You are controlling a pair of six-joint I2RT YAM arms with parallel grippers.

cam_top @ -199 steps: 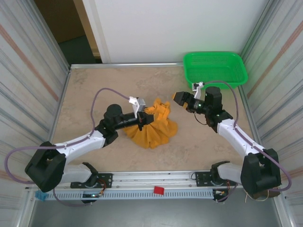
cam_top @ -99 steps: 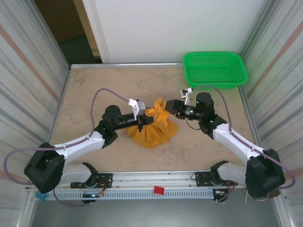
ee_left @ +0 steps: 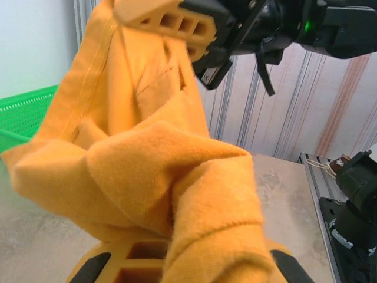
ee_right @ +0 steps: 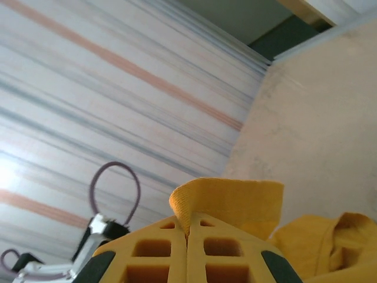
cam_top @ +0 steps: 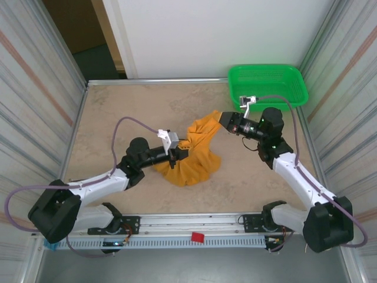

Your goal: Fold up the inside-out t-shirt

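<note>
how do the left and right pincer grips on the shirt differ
The left pincer clamps a thick bunch of the t-shirt; the right pincer pinches one thin edge. The left is held well above the table; the right holds its corner out toward the green basket. Both are shut on cloth.

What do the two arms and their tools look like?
The left arm and right arm have white links, black joints and bases. A purple cable loops along each. The left tool and right tool have orange latticed fingers.
</note>
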